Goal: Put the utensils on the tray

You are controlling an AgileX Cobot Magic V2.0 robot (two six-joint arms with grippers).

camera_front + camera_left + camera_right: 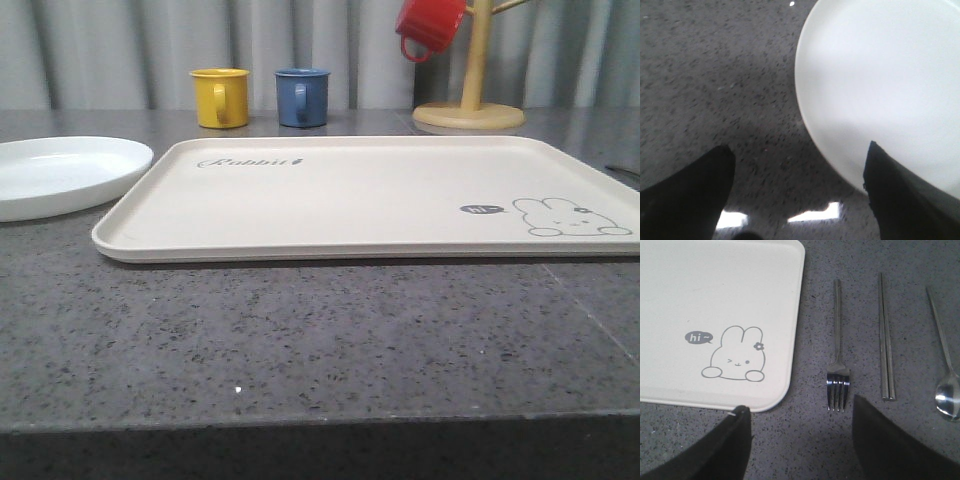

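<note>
Right gripper (797, 432) hangs wide open, empty, directly over the fork (838, 365) beside the tray (715, 300).

My plate (60, 175) runs off the front view's edge at nine o'clock, and my left wrist view cuts its far side too. The tray (350, 200) is clipped at three o'clock. The spoon (946, 375) bowl nearly meets the frame edge. The red mug (430, 25) is cropped at twelve.
</note>
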